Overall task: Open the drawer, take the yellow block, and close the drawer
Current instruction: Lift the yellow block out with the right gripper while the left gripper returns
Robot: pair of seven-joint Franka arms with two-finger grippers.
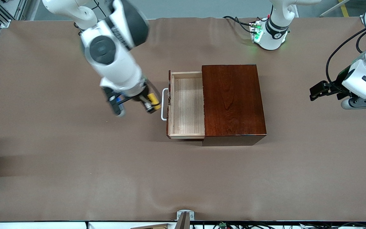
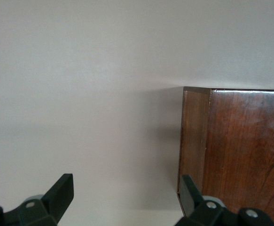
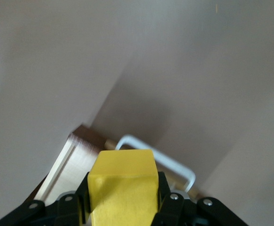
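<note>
Yellow block [image 3: 122, 188] sits clamped between the fingers of the right gripper [image 1: 151, 103], held up in the air over the bare table just beside the white handle [image 1: 163, 104] of the drawer [image 1: 186, 105] — the drawer stands pulled out of the dark wooden box [image 1: 232, 100], its pale interior showing. Left gripper [image 2: 127, 197] waits at its own end of the table, jaws apart, with a corner of the box just ahead of one fingertip.
</note>
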